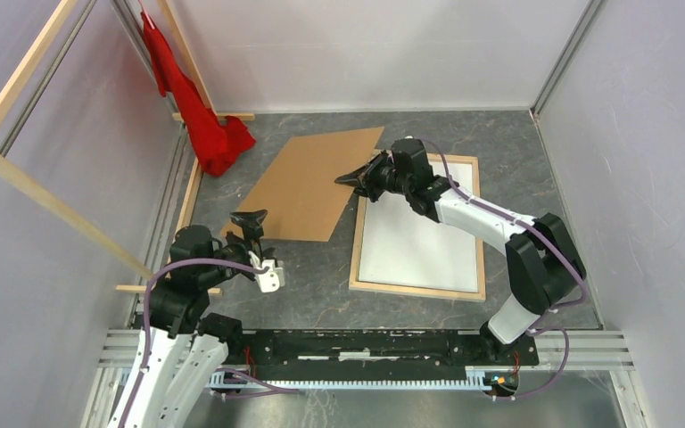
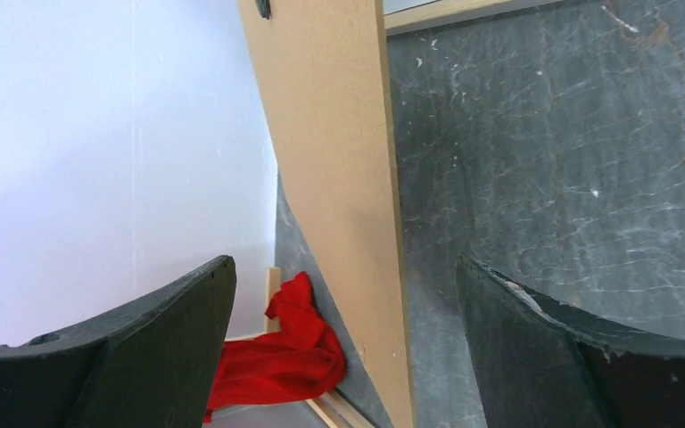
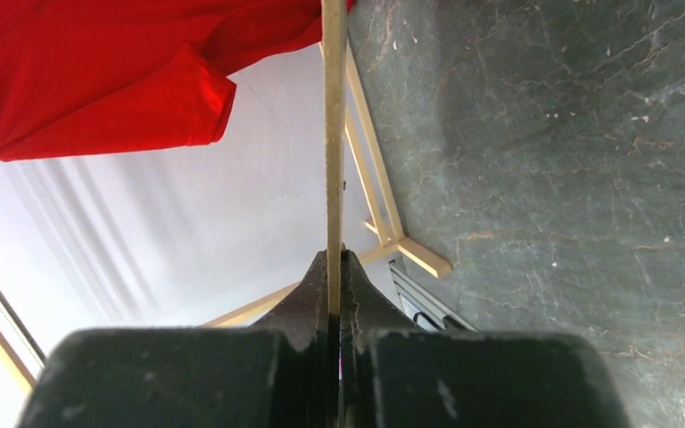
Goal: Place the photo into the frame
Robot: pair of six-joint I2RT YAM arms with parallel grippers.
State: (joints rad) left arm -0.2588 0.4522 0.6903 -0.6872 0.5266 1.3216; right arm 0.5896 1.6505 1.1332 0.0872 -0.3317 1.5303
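Observation:
The frame [image 1: 358, 241] lies flat at right of centre, pale wood rails up. A white sheet [image 1: 419, 241] fills it, apparently the photo's plain back; no picture side shows. My right gripper [image 1: 358, 176] is shut on the middle of the brown backing board's right edge, just left of the frame's far-left corner. In the right wrist view the board's thin edge [image 3: 333, 134] runs straight up from between the closed jaws of the right gripper [image 3: 334, 260]. My left gripper [image 1: 251, 230] is open at the board's near edge, holding nothing. In the left wrist view the left gripper [image 2: 346, 264] faces the board [image 2: 330, 134].
A red cloth [image 1: 210, 125] hangs at the far-left corner, also in the left wrist view [image 2: 276, 357] and right wrist view [image 3: 98, 71]. Long pale wooden beams [image 1: 45, 201] lean along the left wall. White walls enclose the grey marbled table [image 1: 517, 160].

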